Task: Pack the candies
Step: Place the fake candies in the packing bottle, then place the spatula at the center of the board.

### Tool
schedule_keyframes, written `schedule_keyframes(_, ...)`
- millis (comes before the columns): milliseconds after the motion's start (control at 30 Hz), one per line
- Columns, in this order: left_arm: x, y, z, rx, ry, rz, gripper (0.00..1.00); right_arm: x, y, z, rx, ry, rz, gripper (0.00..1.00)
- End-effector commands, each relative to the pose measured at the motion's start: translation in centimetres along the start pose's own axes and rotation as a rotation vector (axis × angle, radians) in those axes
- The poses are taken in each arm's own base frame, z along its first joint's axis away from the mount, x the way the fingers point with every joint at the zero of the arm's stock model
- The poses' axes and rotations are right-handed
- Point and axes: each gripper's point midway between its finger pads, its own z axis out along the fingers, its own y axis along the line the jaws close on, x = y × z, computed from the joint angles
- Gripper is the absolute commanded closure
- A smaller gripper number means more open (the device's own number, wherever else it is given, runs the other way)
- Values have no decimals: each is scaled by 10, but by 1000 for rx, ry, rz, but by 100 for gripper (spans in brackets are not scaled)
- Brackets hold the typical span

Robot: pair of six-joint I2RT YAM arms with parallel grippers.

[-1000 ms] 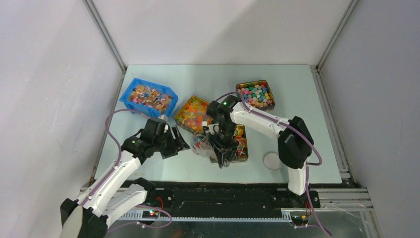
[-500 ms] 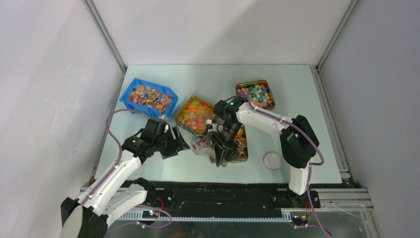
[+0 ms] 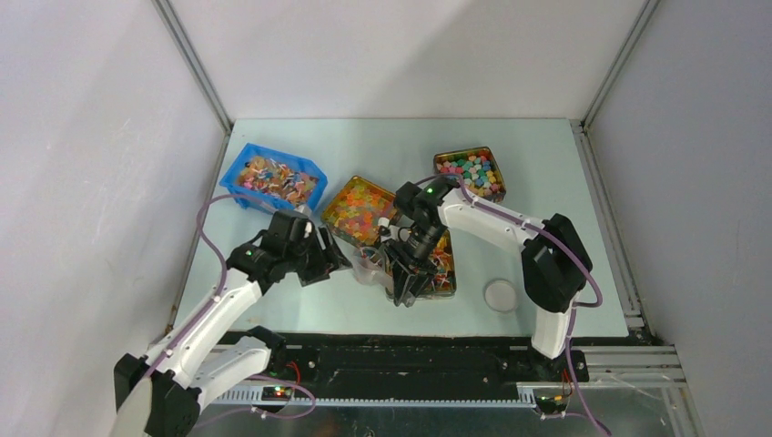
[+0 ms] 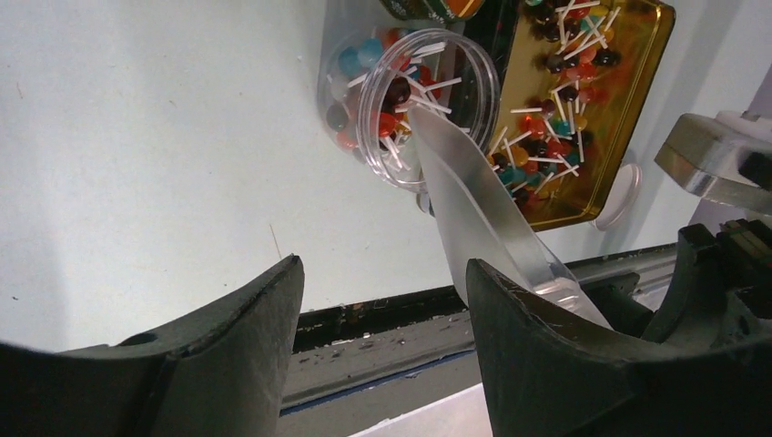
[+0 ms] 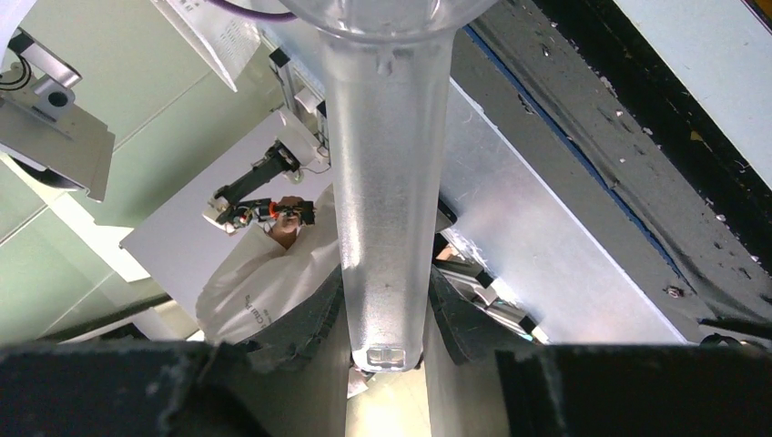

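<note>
Because the right claw [image 5: 387, 350] clamps the scoop [image 4: 478, 214] and the left claw [image 4: 382, 273] gapes empty, nothing steadies the jar [image 4: 333, 86]; a shove could spill candies [image 4: 397, 91] onto the counter [image 4: 137, 137].

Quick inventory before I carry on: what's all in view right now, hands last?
Bin: one, blue, far left, mixed sweets inside.
Gummy tin: one, gold, centre.
Far tin: one, gold, far centre-right, multicoloured sweets.
Candy tin: one, gold, near centre, under right arm.
Jar: one, clear, upright beside candy tin.
Candies: many, mixed colours, in jar and candy tin.
Scoop: one, clear, tip at jar mouth.
Lid: one, whitish, near right.
Left hand: open, empty, facing jar.
Right hand: shut on scoop.
</note>
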Motion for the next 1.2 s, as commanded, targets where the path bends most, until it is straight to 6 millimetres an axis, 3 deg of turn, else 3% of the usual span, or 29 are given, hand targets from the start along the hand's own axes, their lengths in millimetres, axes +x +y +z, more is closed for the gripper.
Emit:
schedule_keyframes(0,-19,-25,-6,74,-47,22,29,10,12,-8,-41,-2,-5,100)
schedule_keyframes(333,-31,-37,-6,91,-64,26,29,12,12,-11,-31,-7,-26,100)
schedule_keyframes(567,-42,-45,-16,113,-117,50,27,6,0,-34,115,-168,-116,100)
schedule_keyframes(833,-53,-51,-29,148,-193,96,15,-7,-41,-74,269,-417,-93,100)
schedule_keyframes(967,-55,-52,-35,160,-219,122,11,-13,-84,-106,449,-566,-11,100)
schedule_keyframes(1167,-51,-49,-36,168,-224,132,10,-4,-141,-146,614,-711,161,100)
